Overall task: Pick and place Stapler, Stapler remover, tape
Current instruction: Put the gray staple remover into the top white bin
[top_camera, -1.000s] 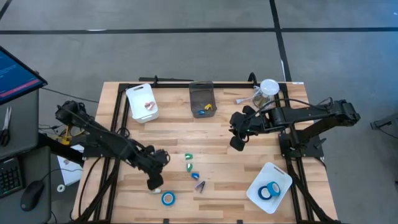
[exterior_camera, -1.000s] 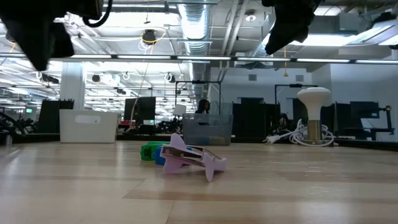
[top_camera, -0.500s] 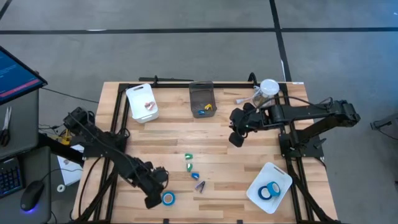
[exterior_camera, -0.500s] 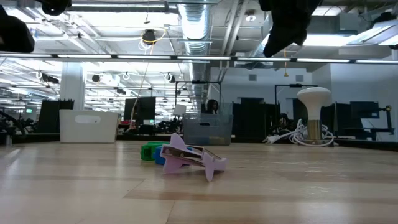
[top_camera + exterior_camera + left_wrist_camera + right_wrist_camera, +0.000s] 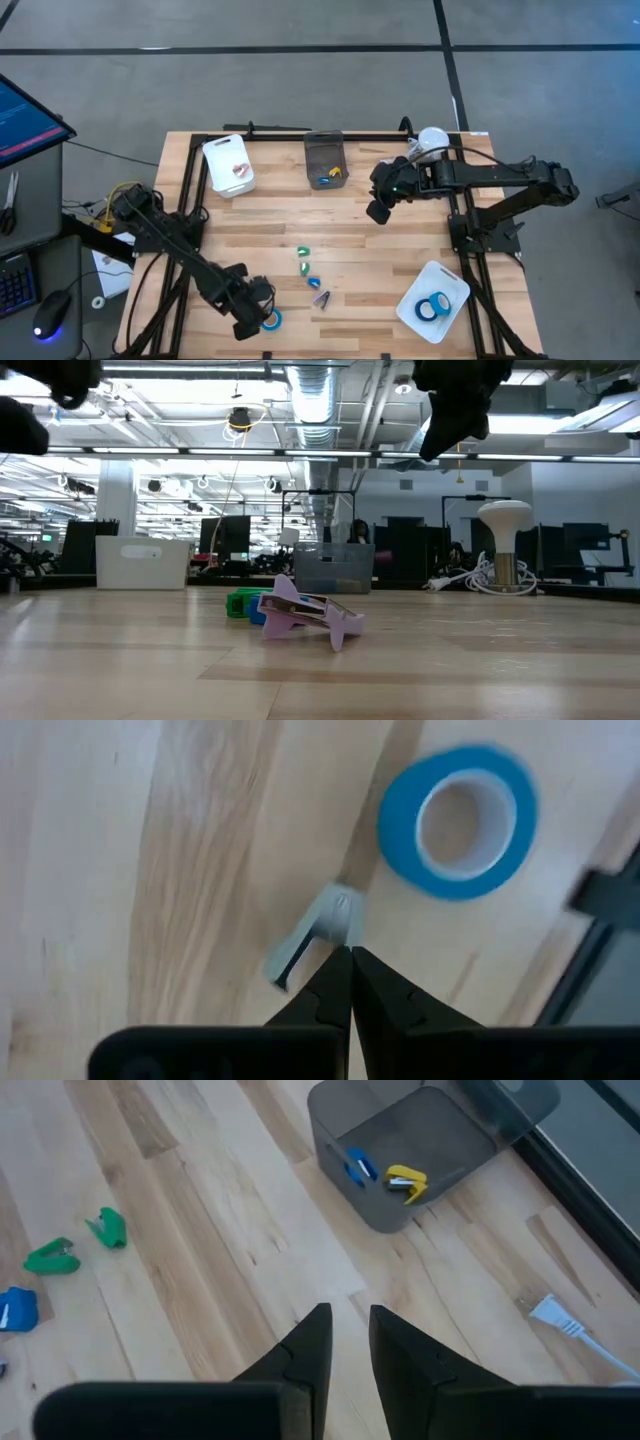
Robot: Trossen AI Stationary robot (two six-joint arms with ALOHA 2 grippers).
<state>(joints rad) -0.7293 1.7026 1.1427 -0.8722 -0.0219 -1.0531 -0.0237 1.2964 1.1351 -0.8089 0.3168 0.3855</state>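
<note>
A blue roll of tape [image 5: 271, 320] with a white core lies flat near the table's near edge, seen too in the left wrist view [image 5: 457, 820]. My left gripper [image 5: 249, 325] hangs shut just left of it, pointing down over a small pale grey clip-like thing [image 5: 322, 930]; this gripper [image 5: 40, 405] is a little above the table. Small green [image 5: 303, 251], blue [image 5: 307, 267] and purple [image 5: 322, 298] desk tools lie mid-table. My right gripper [image 5: 378, 211] hovers open and bare [image 5: 350, 1340] near the grey bin [image 5: 324, 160].
A white tray [image 5: 452, 283] at the near right holds two blue tape rolls [image 5: 434, 308]. A white bin [image 5: 228, 165] stands at the far left. The grey bin holds a blue and a yellow piece [image 5: 404, 1181]. A white cable [image 5: 560, 1320] lies at the far right.
My left gripper has moved toward the table's near edge and sunk a little, ending beside the blue tape roll, still shut. My right gripper has drifted toward the far edge, nearer the grey bin. Nothing on the table has moved.
</note>
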